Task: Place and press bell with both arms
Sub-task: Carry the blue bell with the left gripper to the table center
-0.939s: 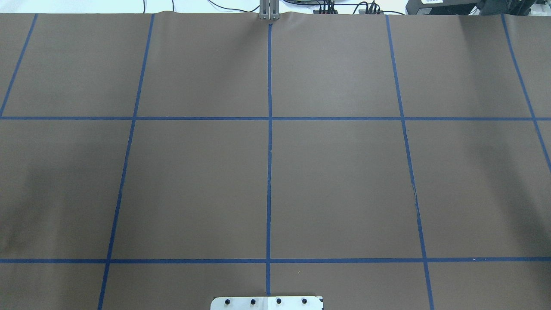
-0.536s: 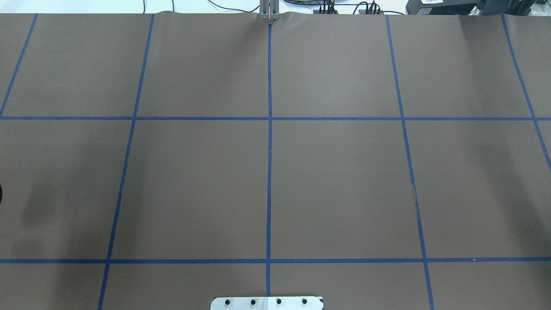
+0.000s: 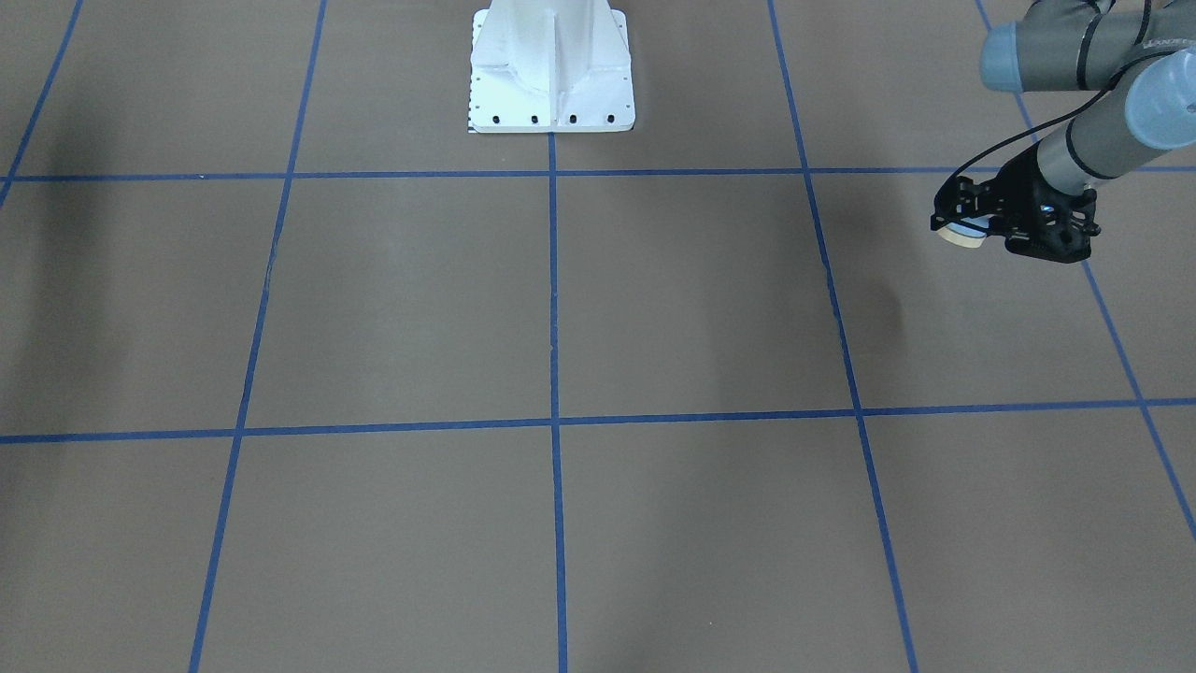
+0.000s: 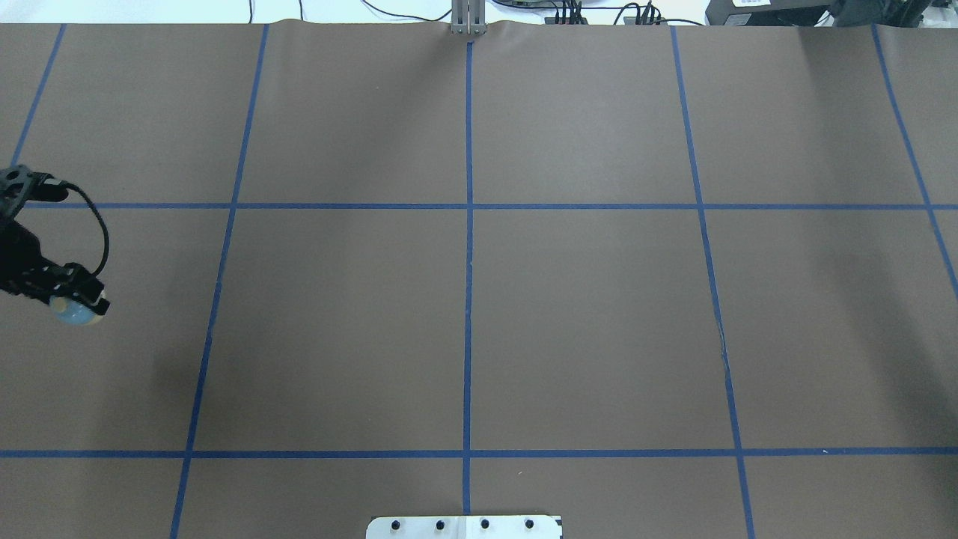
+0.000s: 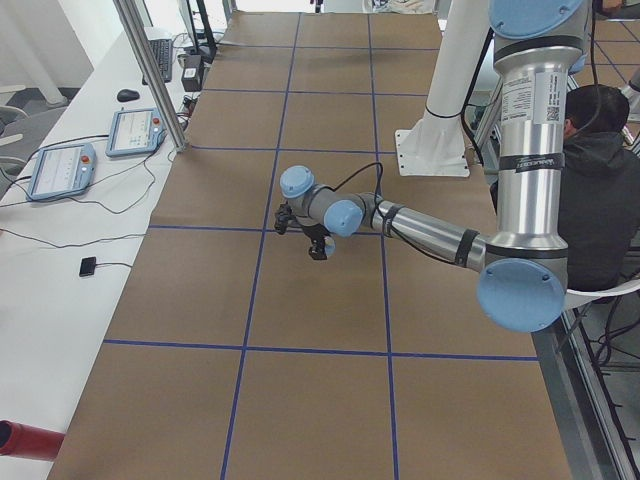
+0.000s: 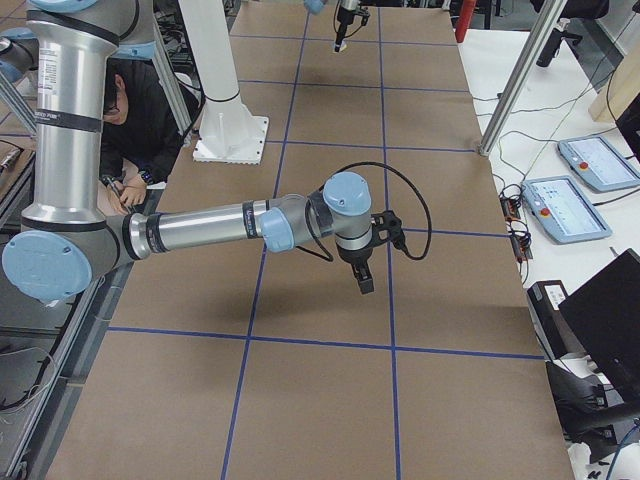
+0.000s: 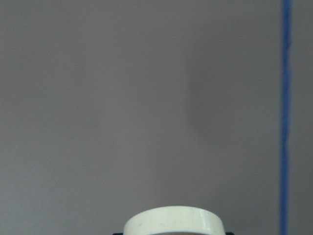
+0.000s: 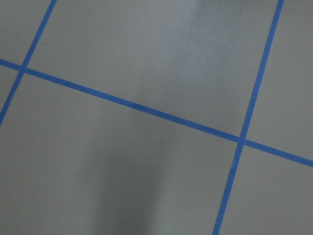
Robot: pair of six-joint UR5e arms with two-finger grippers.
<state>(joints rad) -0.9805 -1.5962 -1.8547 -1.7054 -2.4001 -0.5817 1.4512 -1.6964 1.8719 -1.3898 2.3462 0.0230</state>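
Note:
My left gripper [image 4: 75, 299] is shut on the bell [image 4: 75, 314], a small light-blue dome with a cream base. It holds the bell above the brown table near the robot's left end. The front-facing view shows the gripper [image 3: 972, 227] and the bell's cream base [image 3: 957, 236] at the upper right. The left wrist view shows only the cream base ring [image 7: 173, 223] at the bottom edge. The left gripper [image 5: 318, 245] is also in the exterior left view. My right gripper [image 6: 362, 278] shows only in the exterior left and right views, hanging above the table. I cannot tell whether it is open.
The white bolted pedestal [image 3: 551, 75] stands at the robot's side of the table [image 4: 599, 314], which is brown with blue tape lines. A metal post [image 5: 150, 70] and control tablets [image 5: 62, 168] stand beyond the far edge. A seated person [image 5: 595, 180] is behind the robot.
My left gripper with the bell has come into the overhead view from the left edge. Before, only its shadow lay on the table there.

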